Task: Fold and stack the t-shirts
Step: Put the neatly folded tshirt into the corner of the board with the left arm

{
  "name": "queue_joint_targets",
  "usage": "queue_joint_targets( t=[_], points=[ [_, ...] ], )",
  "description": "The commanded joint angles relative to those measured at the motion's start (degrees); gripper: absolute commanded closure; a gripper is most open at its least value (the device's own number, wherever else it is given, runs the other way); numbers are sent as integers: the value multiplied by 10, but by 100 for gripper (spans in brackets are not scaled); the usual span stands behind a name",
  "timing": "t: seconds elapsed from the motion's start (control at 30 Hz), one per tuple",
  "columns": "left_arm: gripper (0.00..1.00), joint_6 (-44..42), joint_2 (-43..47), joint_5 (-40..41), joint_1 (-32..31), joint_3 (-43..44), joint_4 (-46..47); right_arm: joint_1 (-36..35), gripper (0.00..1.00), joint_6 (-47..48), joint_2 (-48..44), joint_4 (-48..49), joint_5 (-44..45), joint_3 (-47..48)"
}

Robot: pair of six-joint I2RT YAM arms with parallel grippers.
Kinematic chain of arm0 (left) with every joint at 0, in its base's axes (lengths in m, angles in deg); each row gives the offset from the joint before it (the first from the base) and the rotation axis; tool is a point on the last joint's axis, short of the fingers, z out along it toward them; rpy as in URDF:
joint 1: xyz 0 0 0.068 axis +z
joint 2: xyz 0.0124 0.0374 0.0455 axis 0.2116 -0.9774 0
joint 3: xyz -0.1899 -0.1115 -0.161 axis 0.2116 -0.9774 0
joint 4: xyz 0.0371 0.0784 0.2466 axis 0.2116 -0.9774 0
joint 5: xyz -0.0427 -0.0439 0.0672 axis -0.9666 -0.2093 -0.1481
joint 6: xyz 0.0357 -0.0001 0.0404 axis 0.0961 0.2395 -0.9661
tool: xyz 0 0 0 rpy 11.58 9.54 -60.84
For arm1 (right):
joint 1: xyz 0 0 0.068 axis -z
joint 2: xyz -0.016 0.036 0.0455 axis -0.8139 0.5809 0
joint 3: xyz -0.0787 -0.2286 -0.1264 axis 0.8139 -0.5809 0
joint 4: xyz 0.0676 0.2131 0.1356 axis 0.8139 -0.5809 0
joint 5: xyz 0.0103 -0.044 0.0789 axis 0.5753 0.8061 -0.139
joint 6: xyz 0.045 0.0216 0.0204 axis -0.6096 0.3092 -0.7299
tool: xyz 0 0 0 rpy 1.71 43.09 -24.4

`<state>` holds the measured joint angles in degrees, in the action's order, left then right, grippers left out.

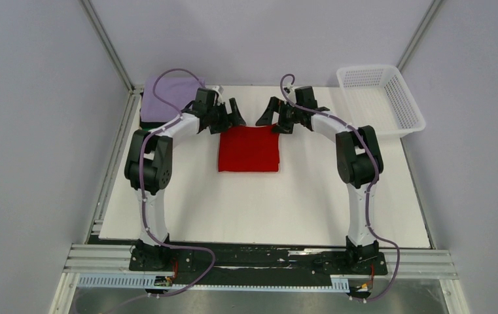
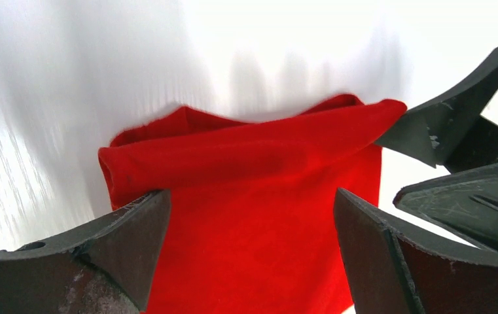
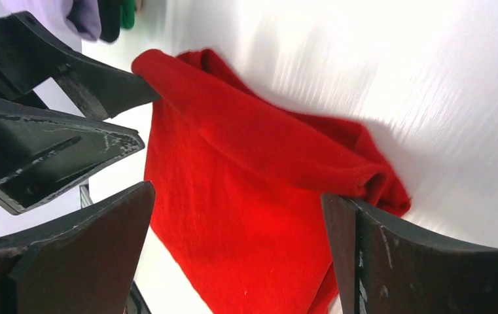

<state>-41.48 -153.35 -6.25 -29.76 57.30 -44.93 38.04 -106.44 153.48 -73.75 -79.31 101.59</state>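
A bright red t-shirt [image 1: 249,149] lies folded into a flat square in the middle of the white table. A folded lavender t-shirt [image 1: 167,98] rests at the back left corner, on top of a dark one [image 1: 149,122]. My left gripper [image 1: 236,116] and right gripper [image 1: 267,118] hover side by side over the red shirt's far edge, both open and holding nothing. In the left wrist view the open gripper [image 2: 251,216] frames the red cloth [image 2: 246,170]. The right wrist view shows the same, its open gripper [image 3: 238,196] above the red fold [image 3: 252,144].
A white mesh basket [image 1: 382,98] stands at the back right corner. The white table board [image 1: 266,209] stretches towards the arm bases. Grey walls close in on the left, back and right.
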Motion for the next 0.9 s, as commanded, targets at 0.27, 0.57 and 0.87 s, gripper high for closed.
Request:
queue_joint_targets(
  t=[0.27,0.57,0.87],
  points=[
    [0,-13,-126,41,7,140,-70,18,0,-28,104,23,-9,102],
    [0,13,-72,16,5,21,-60,17,0,-67,81,54,-15,-22],
    [0,36,116,21,-38,-209,-1,-2,0,-63,-95,89,6,-243]
  ],
)
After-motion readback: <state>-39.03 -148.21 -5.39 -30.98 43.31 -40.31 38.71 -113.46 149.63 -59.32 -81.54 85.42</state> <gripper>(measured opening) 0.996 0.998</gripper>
